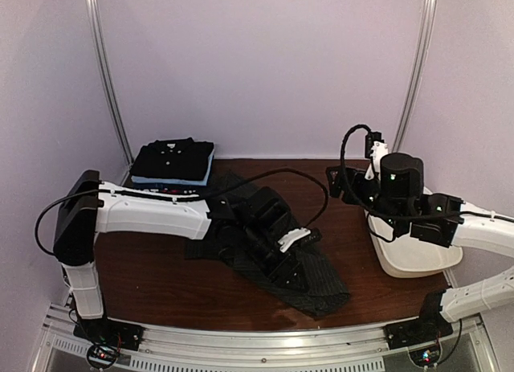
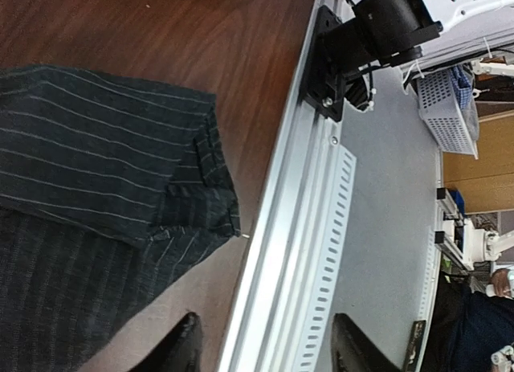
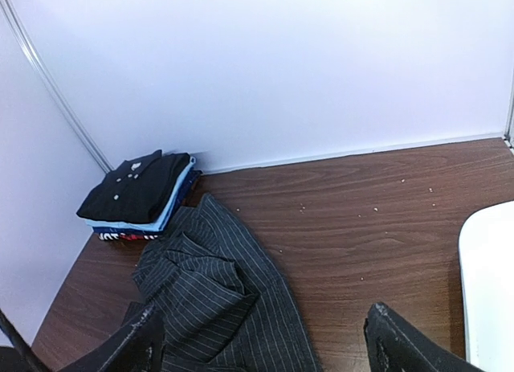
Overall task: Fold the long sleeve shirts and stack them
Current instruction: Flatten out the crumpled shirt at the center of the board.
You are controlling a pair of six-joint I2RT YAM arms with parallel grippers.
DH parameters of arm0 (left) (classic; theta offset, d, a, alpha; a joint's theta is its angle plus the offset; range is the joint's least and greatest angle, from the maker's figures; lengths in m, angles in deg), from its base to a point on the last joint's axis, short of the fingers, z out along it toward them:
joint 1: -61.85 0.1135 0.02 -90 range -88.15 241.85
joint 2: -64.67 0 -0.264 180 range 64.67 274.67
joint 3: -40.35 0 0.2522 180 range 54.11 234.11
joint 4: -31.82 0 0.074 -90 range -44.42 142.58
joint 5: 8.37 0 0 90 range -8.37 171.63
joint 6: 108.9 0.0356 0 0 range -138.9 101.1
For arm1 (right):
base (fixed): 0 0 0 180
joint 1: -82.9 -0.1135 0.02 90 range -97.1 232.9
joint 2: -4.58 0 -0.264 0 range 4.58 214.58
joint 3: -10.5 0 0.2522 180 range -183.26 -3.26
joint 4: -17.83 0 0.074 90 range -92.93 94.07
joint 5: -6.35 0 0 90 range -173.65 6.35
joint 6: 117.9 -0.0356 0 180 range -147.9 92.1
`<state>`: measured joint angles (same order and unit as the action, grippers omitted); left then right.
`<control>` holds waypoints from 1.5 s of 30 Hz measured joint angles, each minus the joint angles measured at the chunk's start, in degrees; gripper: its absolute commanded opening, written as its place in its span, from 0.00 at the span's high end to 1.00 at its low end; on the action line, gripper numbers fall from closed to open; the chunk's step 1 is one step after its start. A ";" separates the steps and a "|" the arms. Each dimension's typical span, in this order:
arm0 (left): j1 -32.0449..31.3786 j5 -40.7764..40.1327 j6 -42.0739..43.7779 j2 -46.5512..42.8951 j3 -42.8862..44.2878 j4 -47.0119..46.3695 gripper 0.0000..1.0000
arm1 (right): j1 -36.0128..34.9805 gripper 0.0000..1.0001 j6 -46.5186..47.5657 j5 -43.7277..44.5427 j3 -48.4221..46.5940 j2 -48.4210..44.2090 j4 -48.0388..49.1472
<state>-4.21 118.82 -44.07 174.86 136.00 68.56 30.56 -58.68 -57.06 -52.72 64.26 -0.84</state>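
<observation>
Shirt (image 1: pixel 321 284), pinstriped, lies rumpled mid table (image 1: pixel 144 267), reaching near edge. Folded stack (image 1: pixel 173 159) sits at far left corner. Left tool (image 2: pixel 269 344) over shirt, jaws partly apart, empty. Right tool (image 3: pixel 261 332) by tub (image 1: pixel 409 263) at right edge, wide apart, empty. Step: folding, barely begun. Next: pinch edges, spread flat.

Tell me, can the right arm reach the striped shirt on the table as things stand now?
Probably yes. The right pincer is open and points toward the striped shirt, with only bare table between them. The left arm lies across the shirt's middle, but its right edge is uncovered.
</observation>
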 measured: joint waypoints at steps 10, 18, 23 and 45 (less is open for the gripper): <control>7.04 -10.14 -6.21 -12.41 -2.95 -0.50 0.36 | 1.57 0.13 3.91 -6.01 0.07 6.71 -2.23; 23.15 -20.65 -16.61 -19.98 -18.36 -1.57 0.37 | 2.01 0.13 10.03 -18.67 -4.42 21.92 -2.67; 28.96 -25.20 -19.47 -22.58 -25.38 -0.96 0.36 | 2.08 0.13 13.25 -23.21 -11.30 31.69 -2.38; 34.14 -34.23 -20.63 -18.78 -33.42 -3.06 0.33 | -1.62 0.13 21.27 -28.44 -44.54 59.36 -8.57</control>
<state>29.93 84.60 -64.70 156.09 102.58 65.50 28.94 -37.42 -85.50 -97.26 123.62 -9.41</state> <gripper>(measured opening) 0.675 0.876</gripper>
